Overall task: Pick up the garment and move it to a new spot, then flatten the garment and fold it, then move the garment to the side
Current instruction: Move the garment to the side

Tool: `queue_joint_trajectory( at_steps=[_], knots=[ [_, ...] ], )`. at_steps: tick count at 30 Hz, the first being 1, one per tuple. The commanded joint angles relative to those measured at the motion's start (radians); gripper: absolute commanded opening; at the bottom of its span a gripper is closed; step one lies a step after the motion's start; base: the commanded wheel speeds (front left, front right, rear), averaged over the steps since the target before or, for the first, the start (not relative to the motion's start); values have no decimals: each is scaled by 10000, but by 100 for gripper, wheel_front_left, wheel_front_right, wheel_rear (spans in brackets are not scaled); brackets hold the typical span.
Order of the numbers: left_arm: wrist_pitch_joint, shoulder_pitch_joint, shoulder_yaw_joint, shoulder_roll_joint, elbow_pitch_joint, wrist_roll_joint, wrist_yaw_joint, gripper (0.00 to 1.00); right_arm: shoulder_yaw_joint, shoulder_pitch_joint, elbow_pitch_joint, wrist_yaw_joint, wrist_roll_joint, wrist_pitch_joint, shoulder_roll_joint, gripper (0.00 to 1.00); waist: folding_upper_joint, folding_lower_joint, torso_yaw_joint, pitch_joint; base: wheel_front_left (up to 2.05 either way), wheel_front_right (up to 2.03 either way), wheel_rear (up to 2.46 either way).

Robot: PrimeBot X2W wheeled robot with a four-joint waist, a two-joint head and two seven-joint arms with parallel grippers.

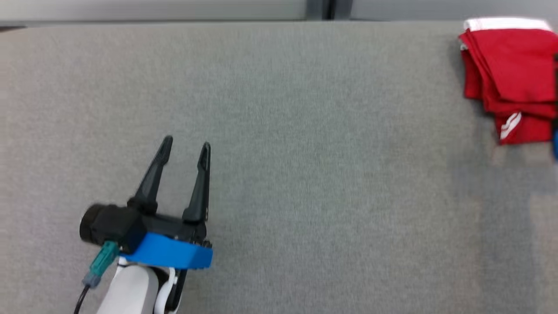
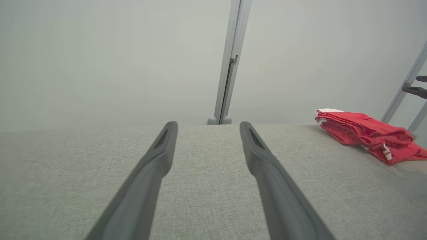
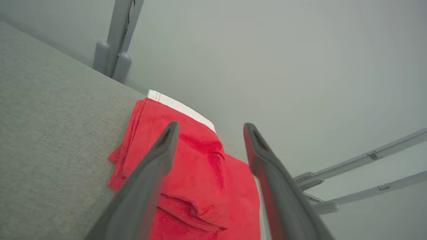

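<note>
Grey fabric-covered table [image 1: 279, 109] spans the head view, pale wall behind it.

Garment [image 1: 508, 74]: red, looks like sports shorts, folded into a stack of several layers. It lies at the table's far right corner, close to both edges. White waistband [image 1: 505, 24] is on the far side, small white logo [image 1: 510, 124] on the near bottom layer. Layers are stepped, not flush.

Right gripper [image 3: 210, 129]: fingers spread wide, nothing between them. It hangs over the garment's near end, pointing toward the far edge. Contact with the cloth can't be told from the wrist view.

Left gripper [image 1: 186, 144]: near left, well apart from the garment, fingers spread, holding nothing, bare table beneath.

Judgement: fold is done and the piece is set aside, so the task looks at or near its end.

Handling, if a regrab is needed:
- Light, soft, limp knit with no stiffness. It drapes and sags from any single pinch point.
- Pinching the top layer alone would likely peel the stack open.
- Better hold: the left folded edge, jaws through all layers, low to the table.
- Two-point lift, one gripper per end, keeps the fold.
- Sits near the drop-off, so any drag should go left, toward the middle of the table.
</note>
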Motion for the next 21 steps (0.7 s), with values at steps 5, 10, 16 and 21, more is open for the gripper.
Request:
queue_joint_trajectory(
  at_steps=[5,10,16,21],
  knots=[
    [-36,647,405,-158,211,-10,66,100,-1111,2322,-1725,-3,668,-435,2200,100,2,2,-275,-1283,0,0,0],
    [-39,1215,747,-268,369,-40,136,100,-1510,4569,-3845,-2,683,-488,3979,100,2,2,-270,-1885,0,0,0],
    [-37,1844,1368,-418,401,-80,259,100,-1578,5930,-5185,-2,1014,-602,4649,100,2,2,-506,-2350,0,0,0],
    [-37,2230,1682,-501,541,-6,262,100,-1584,6573,-5216,0,1815,-577,4705,100,2,2,-498,-2811,0,0,0]
  ],
)
